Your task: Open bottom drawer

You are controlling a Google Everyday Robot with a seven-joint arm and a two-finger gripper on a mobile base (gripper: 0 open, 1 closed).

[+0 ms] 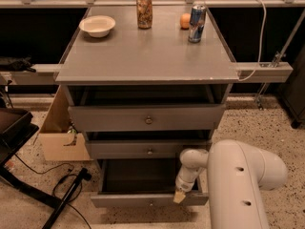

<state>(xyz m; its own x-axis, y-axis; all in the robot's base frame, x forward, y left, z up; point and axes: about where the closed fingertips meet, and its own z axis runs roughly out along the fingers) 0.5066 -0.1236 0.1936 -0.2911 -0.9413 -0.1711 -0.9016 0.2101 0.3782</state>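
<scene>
The bottom drawer [143,200] is the lowest grey front of the cabinet. It stands pulled out, its dark interior [138,175] showing. Its small knob sits at the centre of the front. My gripper [180,196] hangs at the end of the white arm, at the top edge of the drawer front, right of the knob. The middle drawer [147,150] and the top drawer [147,119] stand slightly out above it.
On the cabinet top [147,56] are a white bowl [97,26], a brown can [144,11], a blue can [196,23] and an orange [185,21]. A cardboard box [59,137] stands at the left. Cables and a black stand [66,197] lie on the floor.
</scene>
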